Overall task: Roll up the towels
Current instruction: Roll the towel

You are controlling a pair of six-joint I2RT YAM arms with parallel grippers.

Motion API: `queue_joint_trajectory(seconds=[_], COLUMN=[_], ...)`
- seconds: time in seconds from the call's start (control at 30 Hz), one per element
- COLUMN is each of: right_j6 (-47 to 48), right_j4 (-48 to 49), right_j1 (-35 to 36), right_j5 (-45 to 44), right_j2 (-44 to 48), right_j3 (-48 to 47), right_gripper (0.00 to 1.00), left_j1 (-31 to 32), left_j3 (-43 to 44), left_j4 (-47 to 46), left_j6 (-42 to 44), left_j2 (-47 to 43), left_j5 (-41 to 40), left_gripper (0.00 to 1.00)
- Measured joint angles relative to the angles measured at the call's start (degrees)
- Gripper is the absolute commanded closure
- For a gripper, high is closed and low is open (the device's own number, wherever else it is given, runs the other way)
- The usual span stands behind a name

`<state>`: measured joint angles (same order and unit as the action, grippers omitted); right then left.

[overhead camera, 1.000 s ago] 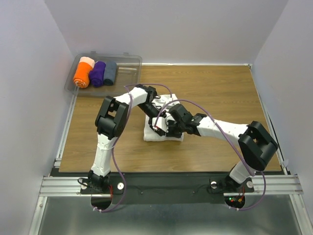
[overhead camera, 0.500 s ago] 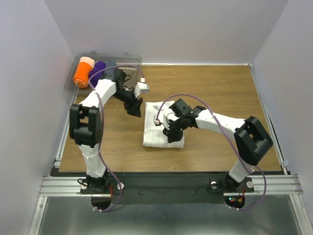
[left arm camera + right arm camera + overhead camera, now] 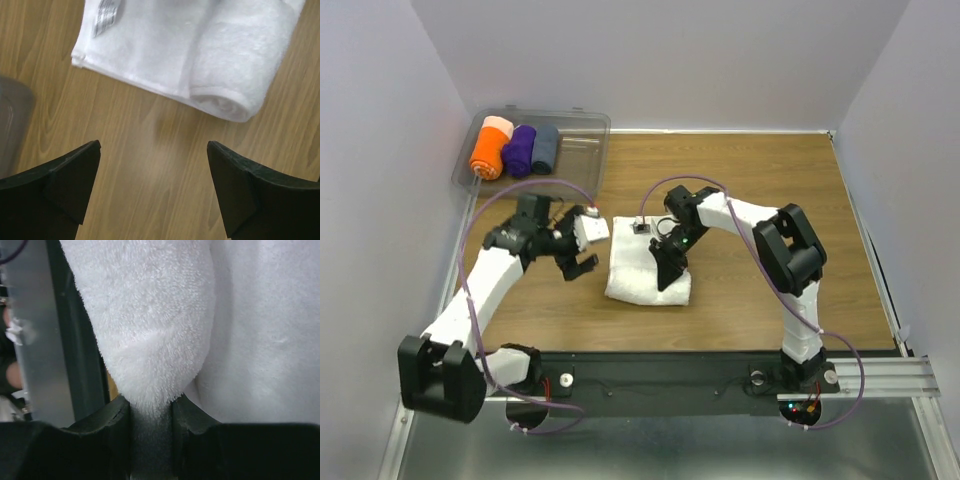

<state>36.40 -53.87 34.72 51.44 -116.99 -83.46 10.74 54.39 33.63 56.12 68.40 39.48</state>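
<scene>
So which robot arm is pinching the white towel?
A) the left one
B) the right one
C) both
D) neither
B: the right wrist view shows the right jaws shut on a fold of the white towel, while the left jaws hang open above the table.

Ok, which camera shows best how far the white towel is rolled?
The left wrist view: the white towel has its rolled part beside the flat part, the roll's end facing the camera. The top view shows the whole towel, partly covered by the right gripper. The right wrist view shows only a pinched fold up close.
</scene>
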Motion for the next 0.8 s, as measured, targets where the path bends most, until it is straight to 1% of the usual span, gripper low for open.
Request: queue_joint_trajectory(seconds=[0.1,0.17,0.2,0.23,0.3,0.4,0.57,0.67,0.8], right_j6=[-0.33,-1.25,-1.55,-1.92,-2.43,-2.78,-3.23,-3.32,-3.32], right_j4=[-4.74,-7.58,-8.37,-9.75,-11.91,-15.41,-19.67,-20.70,-20.94], right_j1=[-0.55,-0.70,-0.72,-0.79,-1.03,-1.68,-2.97,-3.21,-3.21], right_j5=[3.19,5.29,5.90,6.99,8.63,10.88,13.57,13.90,13.88], right_j2=[-4.57,-7.72,-8.48,-9.94,-12.13,-15.41,-19.67,-20.20,-20.22], right_j3=[-3.93,-6.36,-6.95,-8.02,-9.70,-12.35,-15.37,-15.67,-15.78], right_gripper=[0.87,0.86,0.85,0.85,0.84,0.83,0.82,0.81,0.79], left_j1=[8.83,16.72,19.21,23.30,29.55,36.44,43.45,45.42,45.64], left_j3=[-8.33,-13.60,-14.71,-16.04,-16.79,-16.65,-15.89,-15.69,-15.67], left_j4=[-4.85,-7.76,-8.41,-9.25,-11.39,-15.39,-19.87,-22.47,-26.58], left_j6=[1.03,1.25,1.40,1.42,1.42,1.20,0.85,0.66,0.13], left_j2=[-6.40,-9.94,-10.73,-11.74,-12.20,-10.27,-3.67,0.35,4.92], left_j5=[-6.21,-11.41,-13.00,-15.32,-19.04,-23.67,-28.52,-30.88,-34.58], left_gripper=[0.01,0.01,0.01,0.01,0.01,0.01,0.01,0.01,0.01])
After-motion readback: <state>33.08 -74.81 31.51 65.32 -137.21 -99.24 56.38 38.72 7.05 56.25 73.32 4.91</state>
